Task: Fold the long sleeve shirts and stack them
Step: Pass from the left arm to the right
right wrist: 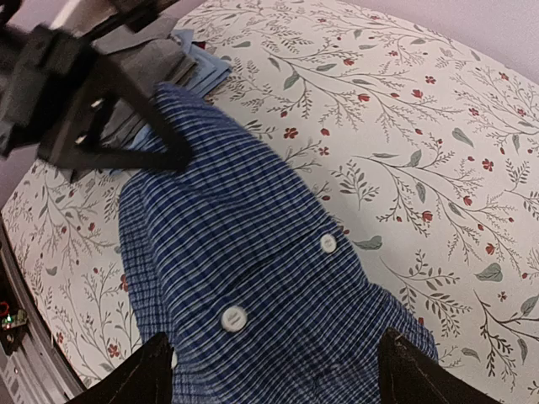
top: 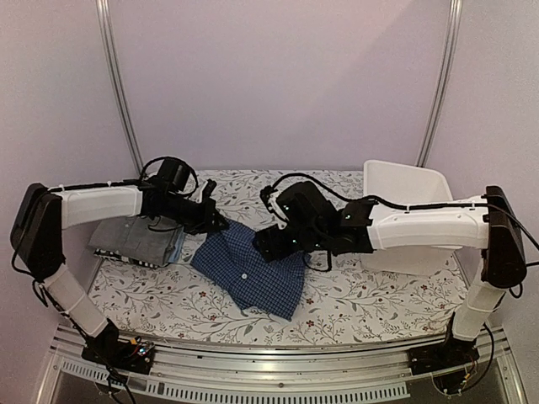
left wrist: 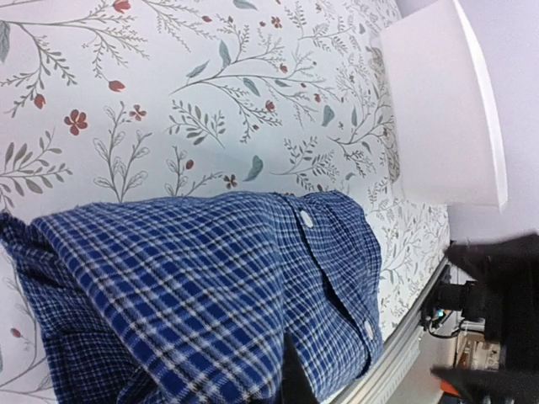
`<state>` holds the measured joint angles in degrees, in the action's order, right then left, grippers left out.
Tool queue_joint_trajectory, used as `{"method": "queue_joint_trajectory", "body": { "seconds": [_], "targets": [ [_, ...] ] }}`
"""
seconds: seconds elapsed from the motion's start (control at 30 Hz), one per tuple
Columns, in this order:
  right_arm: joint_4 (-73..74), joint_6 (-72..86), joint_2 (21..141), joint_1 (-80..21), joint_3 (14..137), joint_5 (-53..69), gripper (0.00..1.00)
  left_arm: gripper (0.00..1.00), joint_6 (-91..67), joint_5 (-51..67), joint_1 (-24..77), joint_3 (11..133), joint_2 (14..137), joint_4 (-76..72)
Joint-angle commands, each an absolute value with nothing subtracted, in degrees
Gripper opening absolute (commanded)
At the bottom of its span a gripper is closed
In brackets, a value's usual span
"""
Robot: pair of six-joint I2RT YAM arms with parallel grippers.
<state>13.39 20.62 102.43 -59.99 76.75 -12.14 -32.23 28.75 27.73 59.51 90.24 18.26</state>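
Left gripper [top: 221, 222] is clamped tight on the left corner of the dark blue checked shirt [top: 253, 273], which lies on the table [top: 370, 307] just beside the folded stack [top: 139, 240]. Right gripper [top: 271, 244] hovers wide open over the shirt's right edge. It should settle squarely on the cloth and close before either arm lifts, so the fold comes out even.

The checked shirt [top: 253, 269] is matt cloth, the table cover [top: 362, 303] matt, the basket [top: 404, 189] smooth plastic.
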Motion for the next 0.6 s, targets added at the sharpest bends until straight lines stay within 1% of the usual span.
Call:
{"method": "queue_joint_trajectory", "body": {
  "seconds": [0.0, 0.07, 0.17, 0.2, 0.33, 0.47, 0.57],
  "targets": [
    [17.46, 14.28, 98.28, -67.79, 75.08, -16.43, 0.77, 0.0, -32.15, 34.75, 25.26, 64.52, 98.12, 20.05],
    [18.73, 13.95, 99.29, -70.74, 76.3, -16.84, 0.71, 0.0, -32.81, 36.37, 25.07, 66.12, 100.76, 19.88],
    [20.81, 14.21, 103.22, -74.7, 80.15, -17.29, 0.61, 0.0, -33.47, 37.02, 25.05, 68.36, 103.03, 19.88],
    [21.39, 14.37, 105.63, -75.76, 81.61, -17.32, 0.56, 0.0, -33.7, 36.99, 25.02, 68.79, 103.35, 19.91],
    [23.13, 15.24, 113.04, -77.32, 86.58, -16.27, 0.42, 0.0, -33.73, 36.75, 25.03, 70.0, 103.84, 20.49],
    [25.02, 16.65, 118.63, -76.99, 90.66, -15.22, 0.39, 0.0, -33.41, 36.5, 24.93, 70.14, 103.88, 21.1],
    [26.7, 17.92, 122.11, -76.07, 93.77, -12.08, 0.34, 0.0, -33.14, 36.18, 24.85, 70.05, 103.89, 21.3]
  ]
}}
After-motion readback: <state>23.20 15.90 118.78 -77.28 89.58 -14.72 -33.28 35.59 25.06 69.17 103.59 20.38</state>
